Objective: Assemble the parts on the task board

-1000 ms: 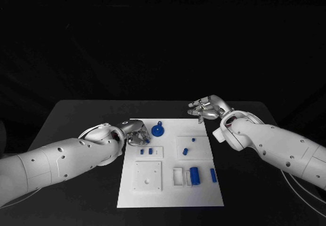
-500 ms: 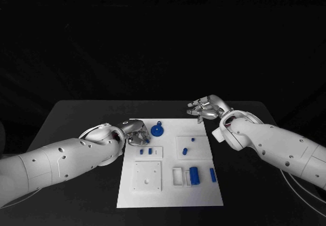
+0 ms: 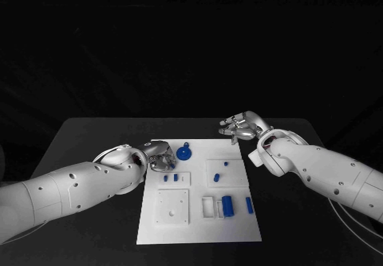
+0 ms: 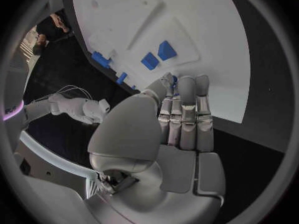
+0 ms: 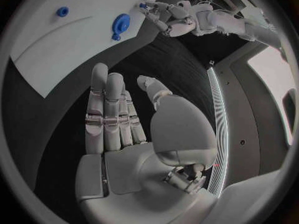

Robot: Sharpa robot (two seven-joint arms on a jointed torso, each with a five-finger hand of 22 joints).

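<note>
white task board (image 3: 239,221) flat mid-table, small blue parts (image 3: 228,206) scattered across its recesses

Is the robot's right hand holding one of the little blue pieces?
No, the right hand is open with fingers straight over the black table, holding nothing.

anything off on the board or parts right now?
Nothing stands out. The task board lies flat and square on the table, blue parts sit on it, none spilled onto the table. Left hand holds a small blue part; right hand hovers empty.
</note>
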